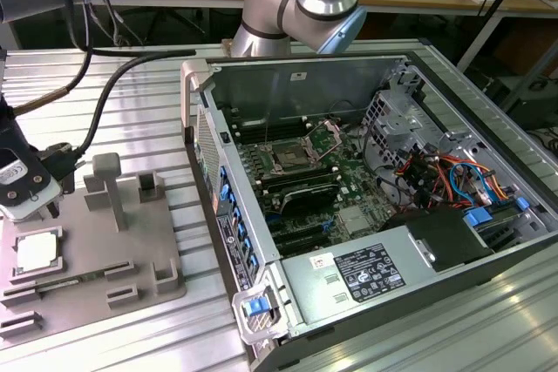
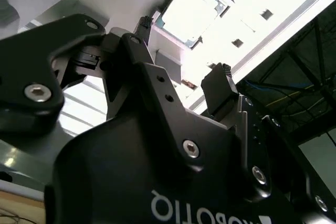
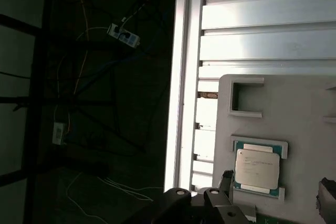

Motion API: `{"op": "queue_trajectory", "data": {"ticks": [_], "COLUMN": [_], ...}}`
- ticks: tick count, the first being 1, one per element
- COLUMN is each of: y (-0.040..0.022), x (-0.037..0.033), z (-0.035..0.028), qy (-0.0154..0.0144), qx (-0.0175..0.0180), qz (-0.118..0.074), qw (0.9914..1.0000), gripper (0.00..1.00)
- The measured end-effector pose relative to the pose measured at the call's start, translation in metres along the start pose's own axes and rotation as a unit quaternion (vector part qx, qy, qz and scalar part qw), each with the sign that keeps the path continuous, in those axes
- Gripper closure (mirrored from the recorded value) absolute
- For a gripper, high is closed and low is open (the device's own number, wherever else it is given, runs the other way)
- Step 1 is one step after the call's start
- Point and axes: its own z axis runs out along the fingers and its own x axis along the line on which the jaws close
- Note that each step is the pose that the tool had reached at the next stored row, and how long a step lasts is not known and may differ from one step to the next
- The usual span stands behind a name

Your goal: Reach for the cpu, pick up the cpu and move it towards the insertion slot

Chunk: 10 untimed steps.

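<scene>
The small, flat, square cpu (image 1: 38, 252) with a silvery-white metal top lies in a recess of the grey plastic tray (image 1: 131, 278), at the lower left of the exterior view, on the ribbed metal tabletop (image 1: 148, 102). The black two-fingered claw (image 2: 184, 48) hangs above it, spread wide and gripping nothing. The square, shiny-framed insertion slot (image 1: 288, 159) sits well apart, inside the open grey computer case (image 1: 349, 76) at mid-frame.

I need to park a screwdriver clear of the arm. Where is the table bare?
Bare ribbed table between the grey tray and the arm's base, and in front of the computer case at the exterior view's lower right. Crowded: the tray, where the open pincer hangs by the cpu, and inside the case.
</scene>
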Motion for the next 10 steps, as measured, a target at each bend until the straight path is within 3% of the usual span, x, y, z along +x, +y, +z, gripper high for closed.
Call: {"op": "queue_trajectory", "data": {"ticks": [1,10], "y": [-0.0002,-0.0004], "x": [0.0,-0.0006], "z": [0.0058,0.0077], "qy": [0.0,0.0], "qx": [0.0,0.0], "qz": [0.0,0.0], "qw": [1.0,1.0], "gripper": [0.34,0.34]}}
